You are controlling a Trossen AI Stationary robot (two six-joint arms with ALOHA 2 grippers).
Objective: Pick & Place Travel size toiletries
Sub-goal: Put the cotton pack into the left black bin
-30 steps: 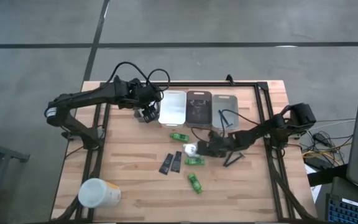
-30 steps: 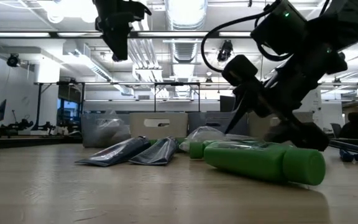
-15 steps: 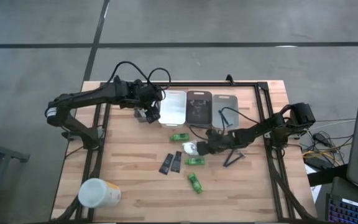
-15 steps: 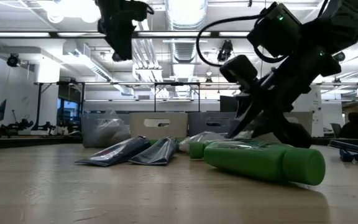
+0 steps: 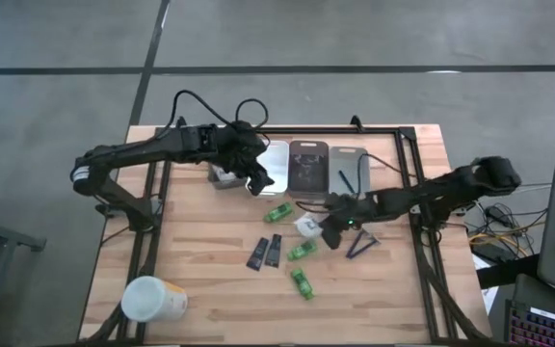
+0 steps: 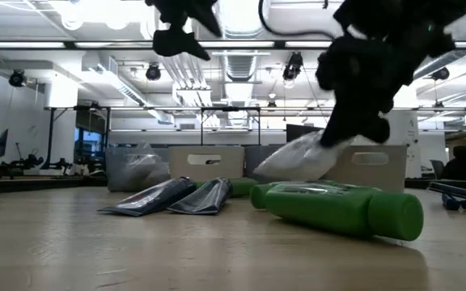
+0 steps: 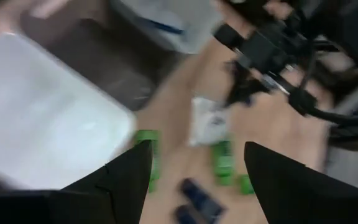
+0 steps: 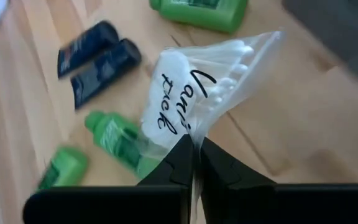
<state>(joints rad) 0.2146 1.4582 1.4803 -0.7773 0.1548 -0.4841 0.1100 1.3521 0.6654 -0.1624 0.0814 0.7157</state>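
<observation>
At lower centre of the right wrist view, the right gripper (image 8: 194, 163) pinches one edge of the clear plastic packet of white pads (image 8: 194, 87), lifted off the table (image 8: 36, 74) at mid-frame. It looks light, limp and slippery; grip the film edge. Farther off, the left gripper (image 5: 255, 175) hangs spread apart.

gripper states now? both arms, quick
Left gripper: open, holding nothing, up over the bins.
Right gripper: shut on the clear bag of white pads, lifted off the table.
</observation>
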